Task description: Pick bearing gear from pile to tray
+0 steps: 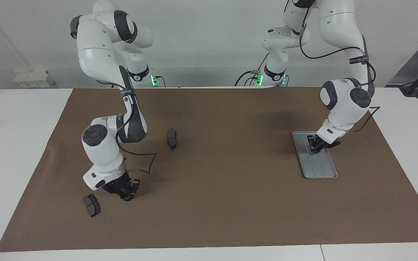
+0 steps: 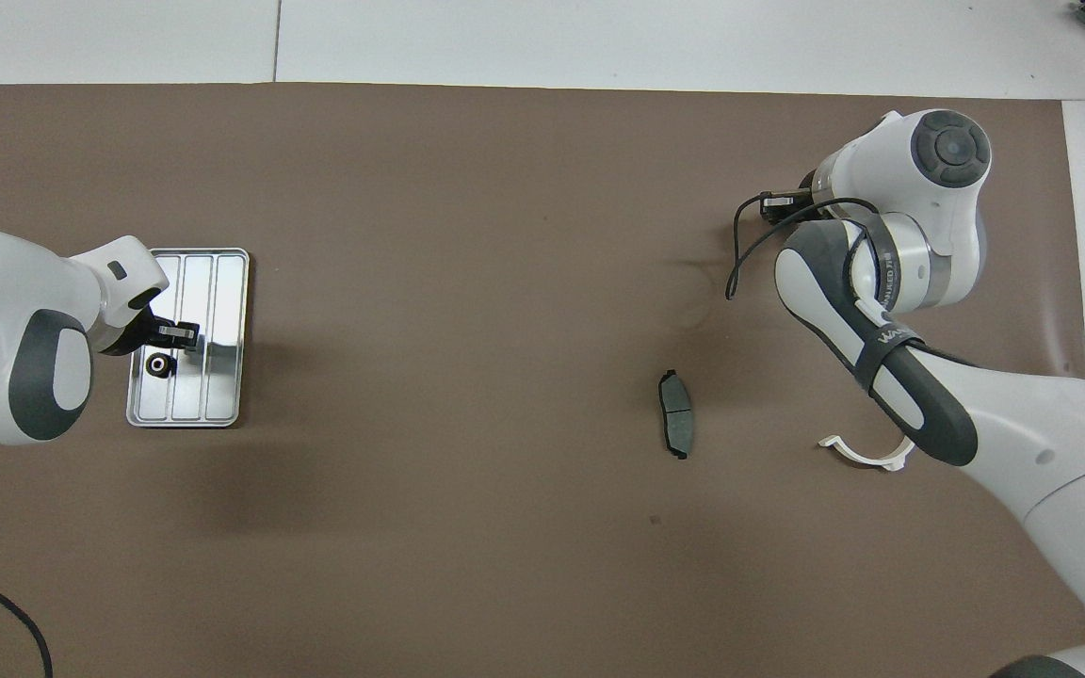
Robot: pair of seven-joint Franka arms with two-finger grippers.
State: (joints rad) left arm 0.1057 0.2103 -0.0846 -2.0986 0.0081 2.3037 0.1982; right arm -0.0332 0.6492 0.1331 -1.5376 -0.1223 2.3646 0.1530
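Bearing gear point(image 2: 158, 364), a small black ring, lies in the tray point(image 2: 222, 395) on its end nearer the robots, just beside the left pincer point(image 2: 186, 331). That tray sits toward the left arm's end of the tabletop point(image 1: 212, 203), lengthwise away from the robots. The left pincer is low over the tray with nothing between its fingers; how far they are parted I cannot tell.

Toward the right arm's end, the right pincer point(image 1: 127, 194) is down by the tabletop's edge farthest from the robots, and a small dark round part seems to sit at its tips (whether it grips it, I cannot tell). Just beside it lies a dark grey brake pad point(image 1: 91, 204). A second brake pad point(image 1: 172, 138) lies nearer the robots, toward the middle. A white half-ring bracket point(image 2: 858, 454) shows partly under the right arm.
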